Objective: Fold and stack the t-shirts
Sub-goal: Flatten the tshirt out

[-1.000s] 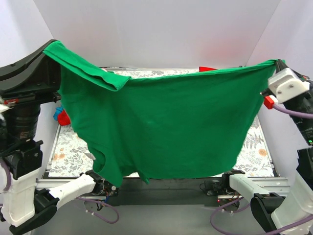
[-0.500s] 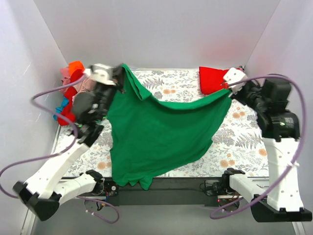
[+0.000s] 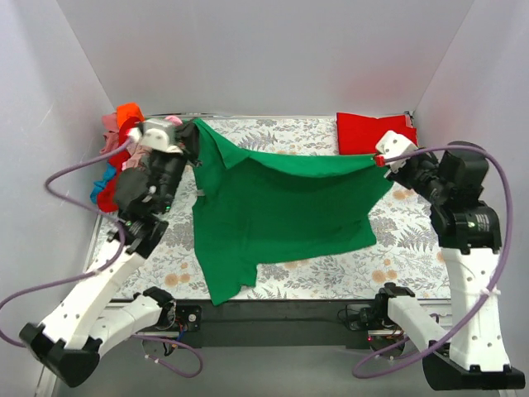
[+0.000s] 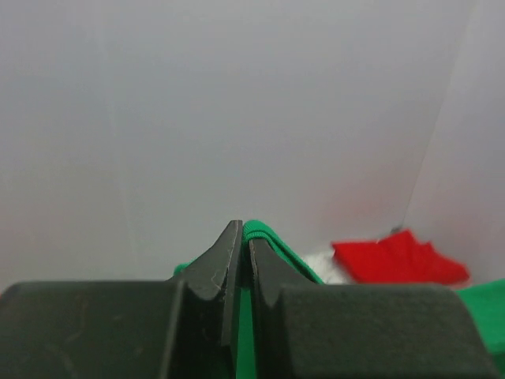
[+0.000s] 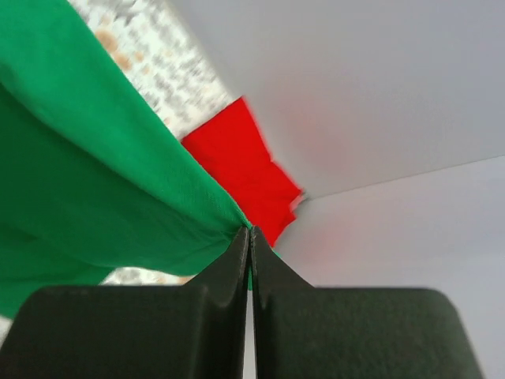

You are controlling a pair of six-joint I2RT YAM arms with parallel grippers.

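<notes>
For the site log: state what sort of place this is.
Likely a robot lab cell: white walls enclose a floral cloth, and the left gripper and right gripper stretch a green t-shirt.

Centre: held shirt [image 3: 281, 207]; back right: folded shirt [image 3: 372, 132]; left: shirt pile [image 3: 126, 116].

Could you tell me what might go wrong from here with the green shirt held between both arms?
The left gripper and right gripper each pinch only a thin edge of the green t-shirt, so it may slip free. Its lower corner lies at the near edge of the floral cloth and could slide off. The right gripper is well above the folded red t-shirt but might disturb it when lowering.
</notes>
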